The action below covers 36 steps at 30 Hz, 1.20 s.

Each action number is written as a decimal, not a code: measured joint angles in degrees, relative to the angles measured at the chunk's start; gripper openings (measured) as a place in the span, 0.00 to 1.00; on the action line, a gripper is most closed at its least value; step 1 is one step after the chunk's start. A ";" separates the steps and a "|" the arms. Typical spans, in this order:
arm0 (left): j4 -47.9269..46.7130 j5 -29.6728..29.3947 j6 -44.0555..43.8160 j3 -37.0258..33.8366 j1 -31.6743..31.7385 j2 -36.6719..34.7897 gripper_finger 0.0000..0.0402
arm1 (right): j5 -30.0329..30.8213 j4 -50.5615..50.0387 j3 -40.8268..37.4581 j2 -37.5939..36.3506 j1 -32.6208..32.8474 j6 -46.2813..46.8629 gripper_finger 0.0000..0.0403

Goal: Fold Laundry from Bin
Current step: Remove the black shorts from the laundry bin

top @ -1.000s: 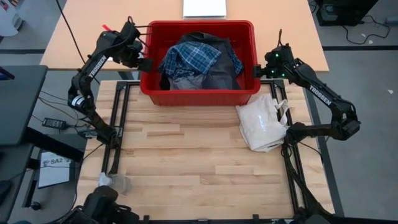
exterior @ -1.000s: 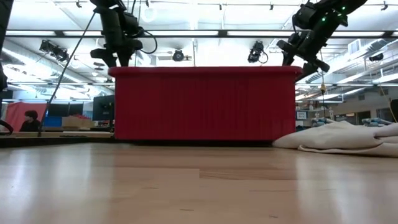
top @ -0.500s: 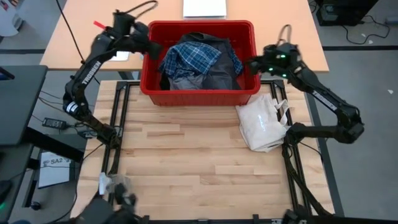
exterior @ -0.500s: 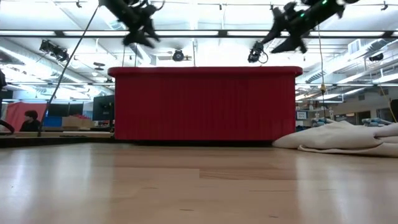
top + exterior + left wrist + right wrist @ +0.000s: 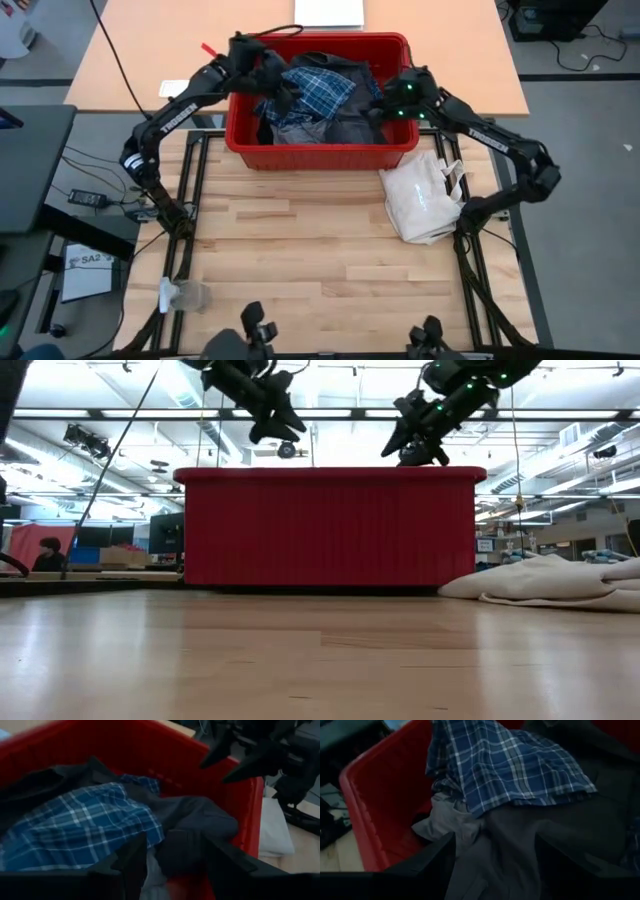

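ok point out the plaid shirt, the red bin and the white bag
plaid shirt (image 5: 315,88), high view, middle of the checked cloth
red bin (image 5: 320,157), high view, near outer wall
white bag (image 5: 420,205), high view, middle of the fabric

plaid shirt (image 5: 315,88) atop dark garments (image 5: 345,118), red bin (image 5: 320,155)

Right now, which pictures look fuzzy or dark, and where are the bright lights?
Left wrist view: dim and soft, the far red bin rim smeared, the left gripper's own open fingers a blurred black shape. Right wrist view: the plaid shirt fairly sharp, the right gripper blurred up close. Low view: glaring ceiling light strips, the bin's wall shaded. High view: evenly lit, sharp.
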 joint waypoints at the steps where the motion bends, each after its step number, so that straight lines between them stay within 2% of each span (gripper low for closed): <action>1: -0.07 -0.03 -0.07 0.00 -0.14 0.24 0.47 | 0.20 -1.07 1.38 1.03 0.02 -0.40 0.69; 6: -0.72 -6.05 -3.28 0.00 -0.48 0.65 0.47 | 5.17 -11.22 8.24 5.94 -0.23 0.18 0.69; 14: -0.80 -6.83 -3.05 0.00 -0.42 0.77 0.47 | 6.63 -18.86 14.75 11.30 -0.48 -6.06 0.69; 19: -2.61 -6.67 -4.37 0.00 -1.48 0.85 0.47 | -0.45 -18.87 15.17 13.12 -1.16 -5.71 0.68; 24: -6.17 -6.68 -2.21 0.00 -1.53 0.85 0.47 | -1.97 -16.23 15.22 16.46 -2.06 -4.39 0.65; 28: -6.04 -6.89 -1.49 0.00 -2.06 0.85 0.47 | -6.65 -18.31 15.22 18.70 -2.84 -3.31 0.63; 36: -9.19 -6.75 -1.20 0.00 -3.44 0.85 0.47 | -5.05 -23.37 15.19 17.13 -1.89 -6.43 0.62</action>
